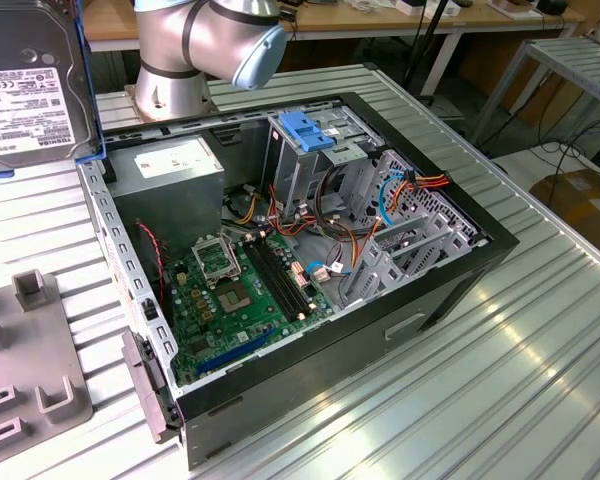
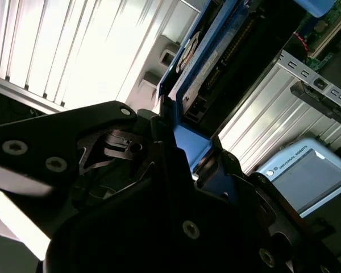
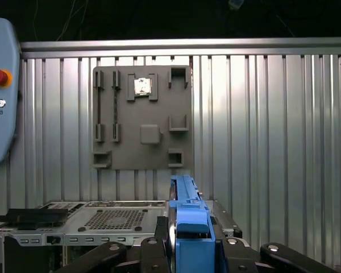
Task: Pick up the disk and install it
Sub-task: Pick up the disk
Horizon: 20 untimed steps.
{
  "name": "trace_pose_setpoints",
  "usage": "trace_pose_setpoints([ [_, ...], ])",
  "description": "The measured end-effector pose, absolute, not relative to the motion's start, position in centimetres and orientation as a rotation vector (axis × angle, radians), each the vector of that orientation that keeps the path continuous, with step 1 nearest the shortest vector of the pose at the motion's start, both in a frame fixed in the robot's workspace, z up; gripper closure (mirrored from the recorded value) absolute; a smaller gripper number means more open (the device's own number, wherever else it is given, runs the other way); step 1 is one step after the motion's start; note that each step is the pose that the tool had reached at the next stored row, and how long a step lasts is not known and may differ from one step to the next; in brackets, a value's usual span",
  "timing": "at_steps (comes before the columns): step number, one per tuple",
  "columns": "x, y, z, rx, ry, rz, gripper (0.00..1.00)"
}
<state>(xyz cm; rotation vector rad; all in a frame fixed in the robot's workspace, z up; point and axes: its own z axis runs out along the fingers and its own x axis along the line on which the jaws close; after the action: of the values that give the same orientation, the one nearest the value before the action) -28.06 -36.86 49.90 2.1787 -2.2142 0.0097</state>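
Observation:
The disk (image 1: 30, 95), grey metal with a white label and a blue rail along its edge, hangs in the air at the exterior view's upper left, above the table beside the open computer case (image 1: 450, 290). In both wrist views my gripper (image 2: 187, 153) (image 3: 184, 247) is shut on the disk (image 2: 216, 57) (image 3: 186, 213), black fingers (image 2: 227, 170) pressing on its blue rails. The disk stands on edge between the jaws. The drive cage with its blue latch (image 1: 310, 130) sits at the far side of the case interior.
Inside the case are a green motherboard (image 1: 235, 290), a grey power-supply box (image 1: 170, 170) and loose cables (image 1: 340, 250). A grey fixture plate (image 1: 30, 370) (image 3: 142, 119) lies on the ribbed metal table. The arm's base (image 1: 200, 40) stands behind the case. A teach pendant (image 3: 0, 85) lies nearby.

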Motion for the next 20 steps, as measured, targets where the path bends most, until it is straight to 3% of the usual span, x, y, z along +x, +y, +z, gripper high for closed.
trace_pose_setpoints([
  [20,-25.5,-38.1,49.9,2.179,-2.214,0.01,0.63],
])
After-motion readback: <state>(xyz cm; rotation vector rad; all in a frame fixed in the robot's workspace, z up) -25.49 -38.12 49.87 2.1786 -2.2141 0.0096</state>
